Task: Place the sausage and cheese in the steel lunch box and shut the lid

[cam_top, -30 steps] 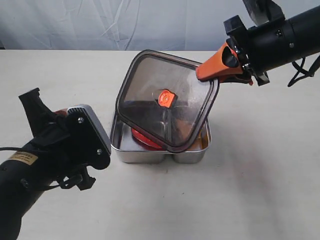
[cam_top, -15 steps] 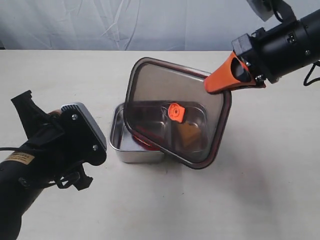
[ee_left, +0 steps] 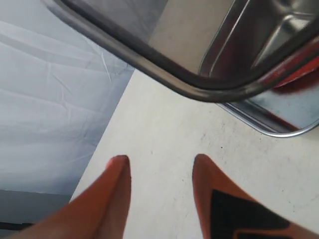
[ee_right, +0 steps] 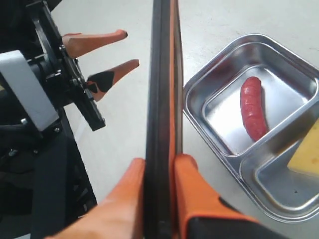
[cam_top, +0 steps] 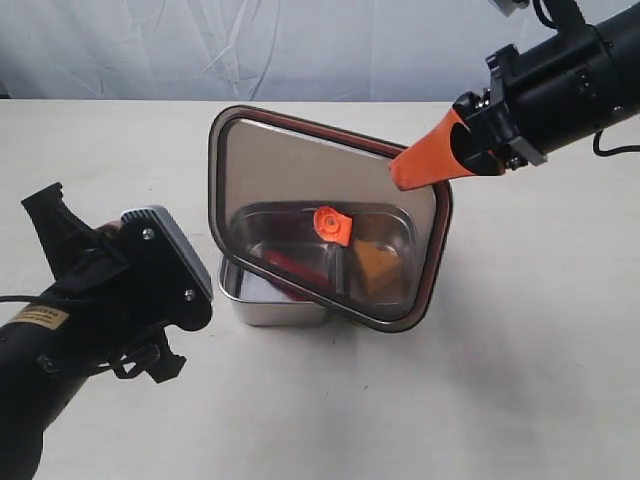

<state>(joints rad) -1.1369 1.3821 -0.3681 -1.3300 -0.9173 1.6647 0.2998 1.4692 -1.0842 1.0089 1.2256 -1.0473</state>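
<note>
Nearest the exterior camera, at 8 o'clock from the box, the black left arm waits low over the pale beige desk (cam_top: pixel 500 360). Its orange-fingered left claw (ee_left: pixel 159 167) is partly open with nothing between the fingers, its tips pointing at the bare desk just short of the box.

At the centre of the desk sits the shiny rectangular stainless-steel lunch box (cam_top: pixel 268 308), rounded at the corners and split by a divider. The small glossy red toy sausage (ee_right: pixel 251 107) lies lengthwise in the compartment on the 9 o'clock side. The yellow-orange toy cheese wedge (cam_top: pixel 375 265) rests in the compartment on the 3 o'clock side.

Above the box hangs the dark smoky translucent plastic lid (cam_top: pixel 280 185), tilted, its high corner toward 1 o'clock and its low edge over the box's near side. Whether that edge touches the steel cannot be told. Its small orange valve tab (cam_top: pixel 330 222) shows at the middle, and a dark reddish-brown seal runs along its rim.

At 2 o'clock from the box, the right claw (ee_right: pixel 159 167) pinches the lid's edge between its orange fingers, reaching in from the black right arm.

Farthest back, at 12 o'clock, a creased grey-white cloth backdrop (cam_top: pixel 200 50) closes the scene.
</note>
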